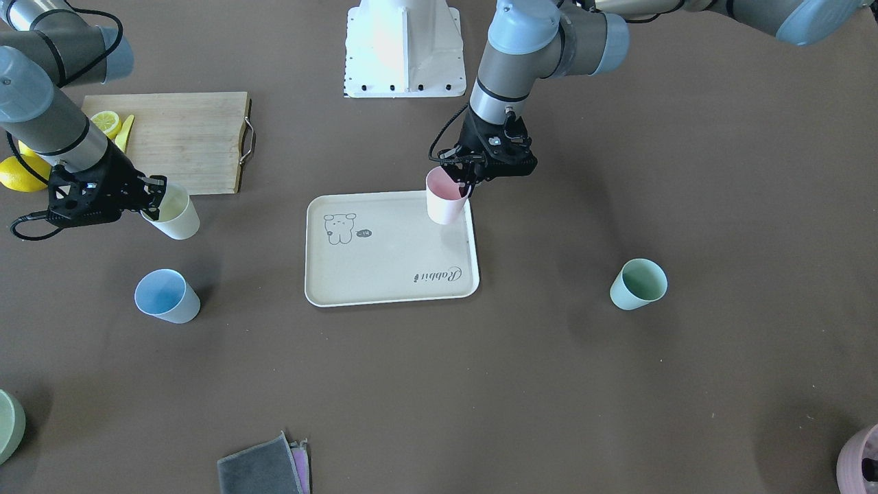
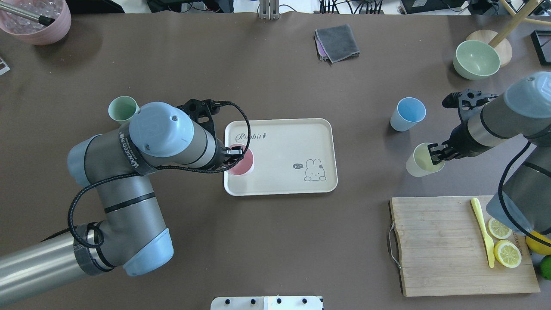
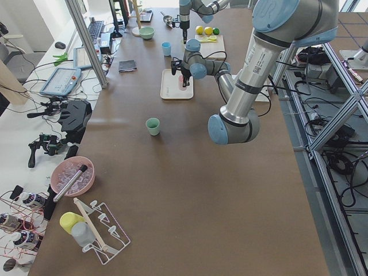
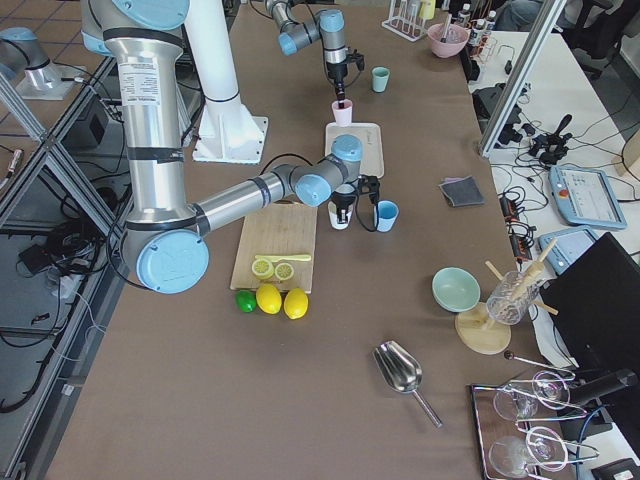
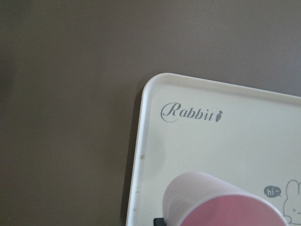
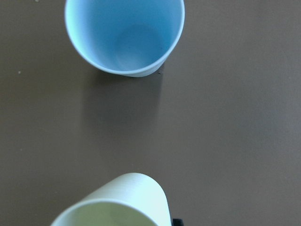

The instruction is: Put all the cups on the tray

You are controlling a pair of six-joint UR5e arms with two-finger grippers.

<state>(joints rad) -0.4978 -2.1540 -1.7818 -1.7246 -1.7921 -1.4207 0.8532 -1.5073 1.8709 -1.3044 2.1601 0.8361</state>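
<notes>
My left fingers (image 1: 470, 180) pinch the small pink plastic cup (image 1: 446, 199) by its rim at the corner of the cream rectangular tray (image 1: 384, 274). My right fingers (image 2: 434, 149) grip the pale yellow cup (image 1: 177, 216), well off the tray. I'd say none is released yet, and the light blue cup (image 1: 167, 295) and mint green cup (image 1: 638, 284) wait on the bench.

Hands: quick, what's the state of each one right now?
Left hand: shut on pink cup, at a corner of the tray.
Right hand: shut on yellow cup.
</notes>
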